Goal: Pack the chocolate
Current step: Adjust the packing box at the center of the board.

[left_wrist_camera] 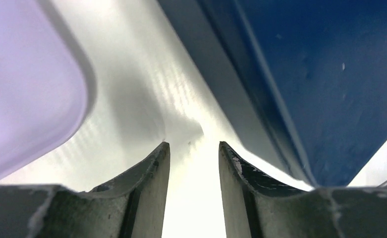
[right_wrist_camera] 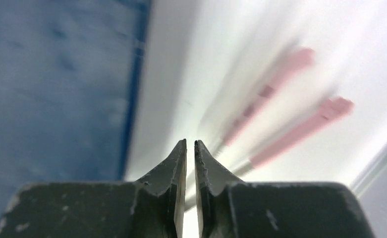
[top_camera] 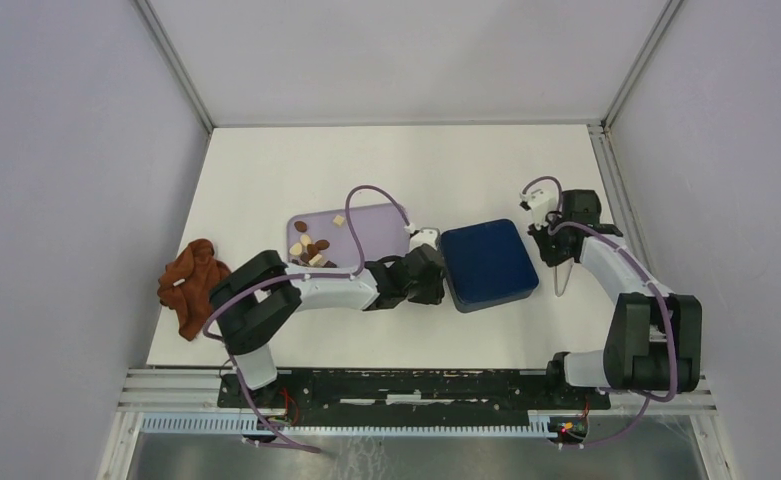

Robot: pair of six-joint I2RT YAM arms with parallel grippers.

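The chocolate (top_camera: 311, 248), several small brown and cream pieces, lies on the left part of a lilac tray (top_camera: 371, 222). A closed dark blue box (top_camera: 488, 264) sits to the right of the tray. My left gripper (top_camera: 438, 272) is low on the table between tray and box, open and empty; the left wrist view shows its gap (left_wrist_camera: 193, 145) with the tray (left_wrist_camera: 27, 84) on the left and the box (left_wrist_camera: 330, 74) on the right. My right gripper (top_camera: 558, 252) is right of the box, nearly shut and empty above the pink tongs (top_camera: 563, 278). In the right wrist view (right_wrist_camera: 190, 142) the tongs' pink tips (right_wrist_camera: 325, 114) are blurred.
A reddish-brown cloth (top_camera: 191, 285) lies crumpled at the table's left edge. Grey walls close in the table on the left, back and right. The blue box (right_wrist_camera: 57, 89) fills the left of the right wrist view.
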